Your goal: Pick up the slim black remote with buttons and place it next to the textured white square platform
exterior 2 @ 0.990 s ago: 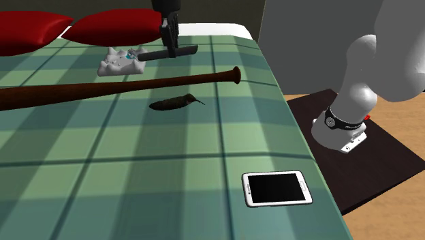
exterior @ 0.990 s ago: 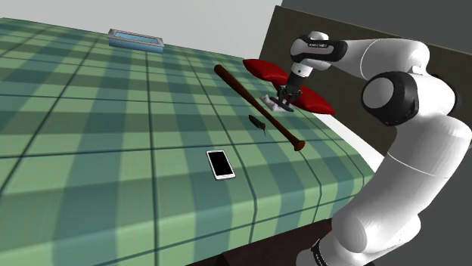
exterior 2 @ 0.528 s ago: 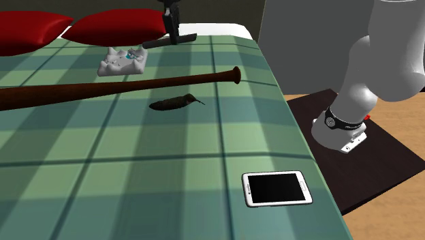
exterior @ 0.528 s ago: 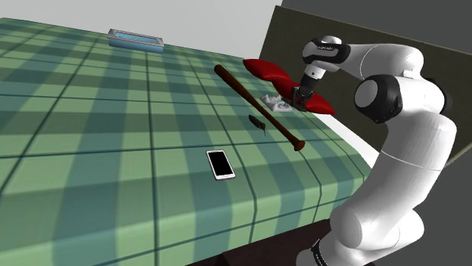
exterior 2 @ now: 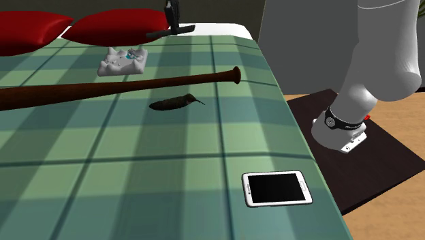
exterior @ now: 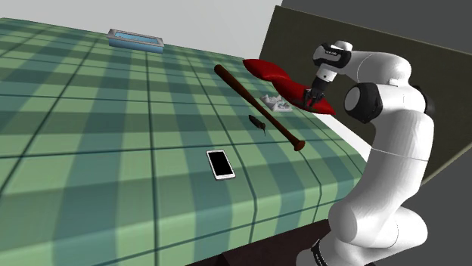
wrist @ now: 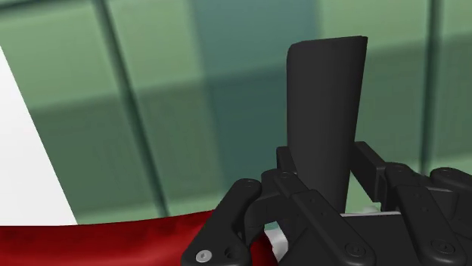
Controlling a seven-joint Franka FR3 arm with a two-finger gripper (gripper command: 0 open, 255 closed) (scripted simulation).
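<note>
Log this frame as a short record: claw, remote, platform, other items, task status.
claw: shut on the remote, by the red pillow
remote: black, clasped between the fingers, clear of the cover
platform: white, on the plaid cover between pillow and bat
other items: phone, dark small bird, tray
task status: remote not yet set down by the platform

Green plaid cloth cover [exterior: 106, 143], matt and flat. Bat [exterior 2: 102, 88] of smooth dark brown wood, little shine. Red pillows [exterior 2: 109, 27], smooth with a faint sheen. White platform [exterior 2: 122, 63], rough and bumpy. Remote [wrist: 325, 106] and gripper [wrist: 324, 189], both smooth matt black. Phone [exterior 2: 278, 188], smooth white rim around a glossy black screen. Arm [exterior: 393, 151], smooth white shell with soft gloss
</note>
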